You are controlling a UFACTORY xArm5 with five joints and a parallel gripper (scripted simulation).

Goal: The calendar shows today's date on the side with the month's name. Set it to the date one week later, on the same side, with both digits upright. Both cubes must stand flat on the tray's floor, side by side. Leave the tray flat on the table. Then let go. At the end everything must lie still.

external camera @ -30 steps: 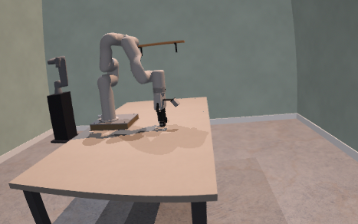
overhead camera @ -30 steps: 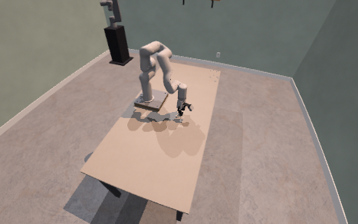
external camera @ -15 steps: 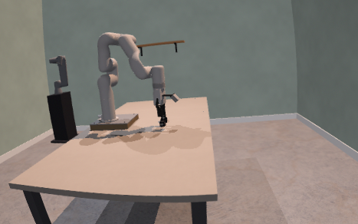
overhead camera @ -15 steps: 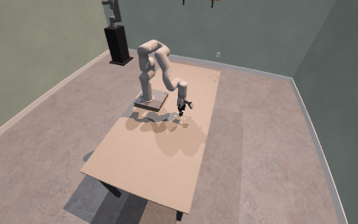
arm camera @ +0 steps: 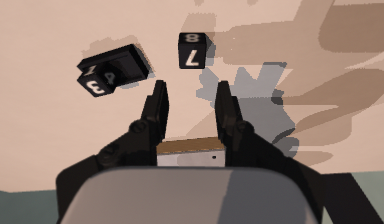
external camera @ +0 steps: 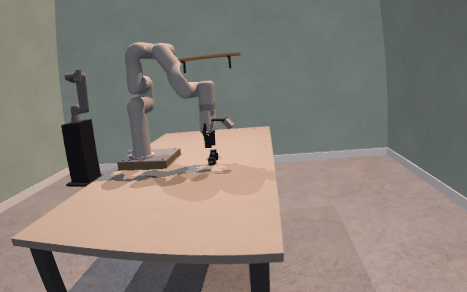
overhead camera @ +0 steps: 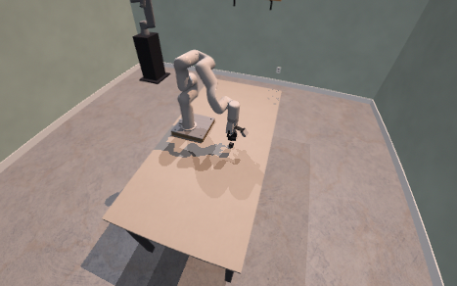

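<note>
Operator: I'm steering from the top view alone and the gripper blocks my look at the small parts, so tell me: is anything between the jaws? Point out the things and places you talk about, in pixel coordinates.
Observer: No. The wrist view shows the jaws parted with nothing between them.

Operator: What digits can you read on the cube away from the tray?

Observer: The wrist view shows a 7 and an 8 on that black cube with white digits (overhead camera: 231, 145) (external camera: 212, 161) (arm camera: 192, 52); the 7 is upside down in that picture.

Operator: And where is the other one?

Observer: The other black cube with white digits (arm camera: 97, 82) is at the near left end of the black rectangular tray (external camera: 214, 154) (arm camera: 131, 59) in the wrist view.
</note>
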